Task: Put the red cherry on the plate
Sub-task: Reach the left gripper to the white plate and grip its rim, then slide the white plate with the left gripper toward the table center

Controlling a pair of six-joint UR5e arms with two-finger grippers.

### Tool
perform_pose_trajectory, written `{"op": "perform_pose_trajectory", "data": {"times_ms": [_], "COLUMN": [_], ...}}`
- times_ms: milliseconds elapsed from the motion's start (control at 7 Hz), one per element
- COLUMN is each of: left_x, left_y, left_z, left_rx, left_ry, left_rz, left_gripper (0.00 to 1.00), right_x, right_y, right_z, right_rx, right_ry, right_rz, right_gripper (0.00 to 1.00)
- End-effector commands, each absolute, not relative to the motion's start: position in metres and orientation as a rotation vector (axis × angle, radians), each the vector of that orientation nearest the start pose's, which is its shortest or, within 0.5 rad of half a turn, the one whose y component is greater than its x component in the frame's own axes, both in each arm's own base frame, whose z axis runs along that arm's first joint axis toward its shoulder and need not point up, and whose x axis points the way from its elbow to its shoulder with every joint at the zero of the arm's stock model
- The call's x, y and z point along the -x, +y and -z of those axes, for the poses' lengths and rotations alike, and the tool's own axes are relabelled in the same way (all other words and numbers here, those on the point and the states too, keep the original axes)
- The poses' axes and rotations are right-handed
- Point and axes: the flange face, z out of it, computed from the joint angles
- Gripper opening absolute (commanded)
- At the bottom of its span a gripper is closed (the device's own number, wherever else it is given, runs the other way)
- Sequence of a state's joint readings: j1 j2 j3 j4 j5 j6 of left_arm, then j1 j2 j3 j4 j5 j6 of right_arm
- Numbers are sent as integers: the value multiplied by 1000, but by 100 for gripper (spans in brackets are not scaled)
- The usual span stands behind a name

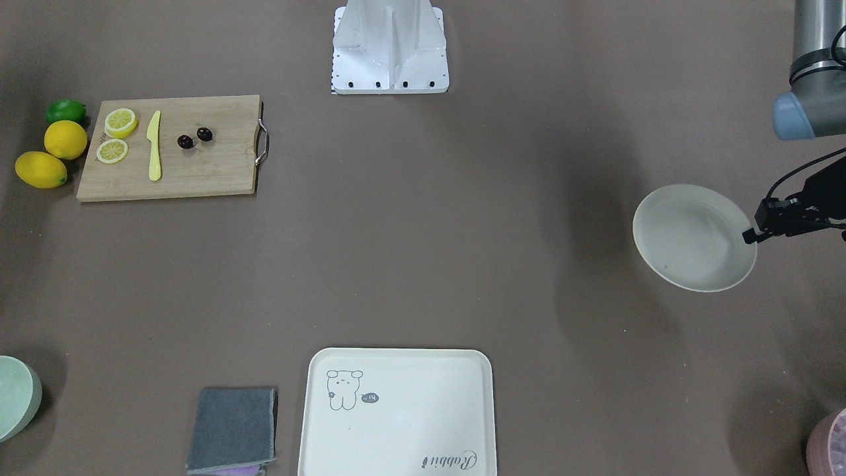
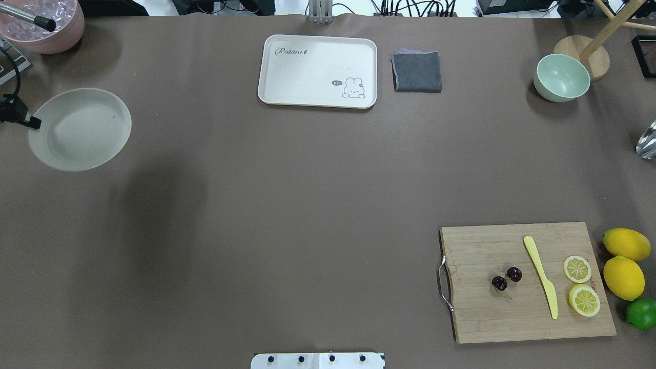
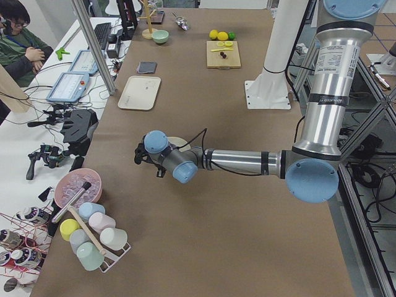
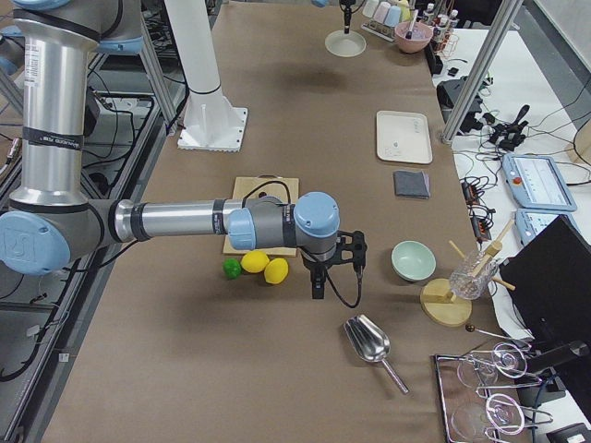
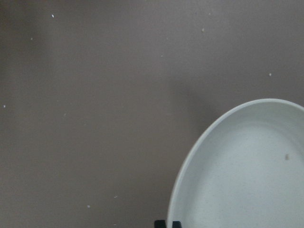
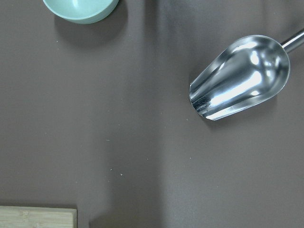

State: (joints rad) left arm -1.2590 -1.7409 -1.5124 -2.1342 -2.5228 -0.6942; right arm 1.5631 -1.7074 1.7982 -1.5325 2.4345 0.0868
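Overhead exterior view, nearest the robot: a rectangular wooden cutting board [image 2: 512,318] with a metal handle lies on the brown surface [image 2: 256,205], on the robot's right side. On it rests the red cherry [image 2: 506,278], a pair of tiny glossy near-black fruits just beside each other, between the handle end and a pale yellow plastic knife [image 2: 541,277]. Beyond the knife lie two round lemon slices [image 2: 577,268]. Off the board's outer edge sit two whole yellow lemons [image 2: 623,277] and a green lime [image 2: 641,313].

The right hand [image 4: 317,291] shows only in the exterior right view. It hangs pointing down over the surface past the lemons, and its fingers are wide apart. Its wrist camera looks down on a shiny metal scoop [image 6: 242,76].

Farther out on the robot's left, well apart from the cherry, is the round off-white plate [image 2: 77,138]. It holds nothing and looks tilted. The left hand [image 2: 35,122] is closed on its outer rim, with dark fingertips [image 5: 166,223] at the rim's edge in the left wrist view.

Along the far edge are a pink bowl [image 2: 46,25], a rectangular cream tray with a cartoon drawing [image 2: 307,72], a folded grey cloth [image 2: 417,72] and a mint-green bowl [image 2: 562,77].
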Motion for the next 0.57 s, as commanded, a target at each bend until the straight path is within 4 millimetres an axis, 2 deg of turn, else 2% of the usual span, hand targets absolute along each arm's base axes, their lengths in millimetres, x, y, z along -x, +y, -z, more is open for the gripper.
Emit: {"op": "perform_pose_trajectory", "data": {"times_ms": [0, 286, 429], "left_x": [-199, -339, -397], "left_y": [-559, -516, -491], "left_z": [-383, -291, -260], "left_rx": [-10, 11, 24], "left_ry": [1190, 1203, 1217], "left_rz": [176, 275, 301], "left_gripper": [0, 0, 0], "right_x": [-54, -54, -54], "right_y": [-440, -441, -440], "right_z": [-598, -598, -597], "right_rx": [-80, -81, -80], "right_ry": [-867, -866, -870], "right_rz": [-22, -22, -22], "right_gripper": [100, 100, 100]}}
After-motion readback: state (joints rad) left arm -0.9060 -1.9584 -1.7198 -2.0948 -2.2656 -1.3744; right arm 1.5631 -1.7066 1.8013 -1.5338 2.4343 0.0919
